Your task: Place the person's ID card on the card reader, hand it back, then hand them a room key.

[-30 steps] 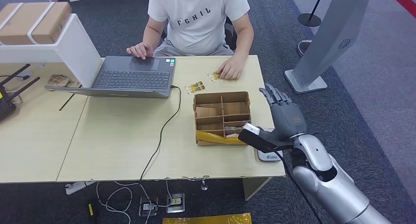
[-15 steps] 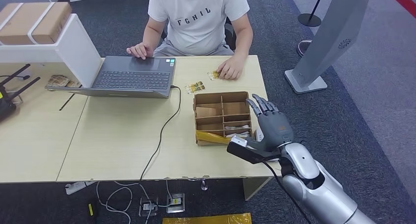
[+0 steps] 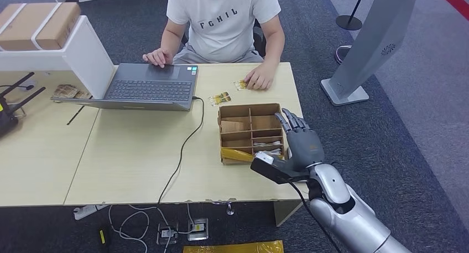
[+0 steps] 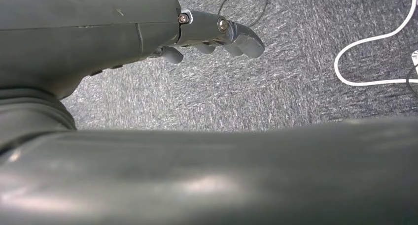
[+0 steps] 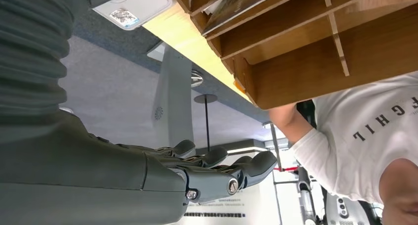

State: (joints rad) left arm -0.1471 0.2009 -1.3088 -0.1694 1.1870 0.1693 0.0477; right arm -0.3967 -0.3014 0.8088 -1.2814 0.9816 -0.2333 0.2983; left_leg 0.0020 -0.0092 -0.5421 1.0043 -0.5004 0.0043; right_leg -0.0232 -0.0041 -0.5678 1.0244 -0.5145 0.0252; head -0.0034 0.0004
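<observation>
Cardboard divider box (image 3: 250, 132) sits just left of the right hand (image 3: 303, 146), fingers (image 3: 292, 120) spread, gripping nothing. ID card (image 3: 241, 85) lies beyond fingertips under person's hand (image 3: 261, 77). Best reach fwd past box w/o clipping it.

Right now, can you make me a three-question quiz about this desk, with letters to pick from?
1. Where is the robot's right hand?
A. on the laptop
B. beside the cardboard box
C. on the floor

2. What colour is the person's shirt?
A. white
B. red
C. green

3. What is the right hand doing?
A. holding a cup
B. gripping a cable
C. open, holding nothing

Answers: 1 B, the hand is at the right side of the divided cardboard box. 2 A, the shirt is white with dark letters. 3 C, its fingers are apart and nothing is in them.
</observation>
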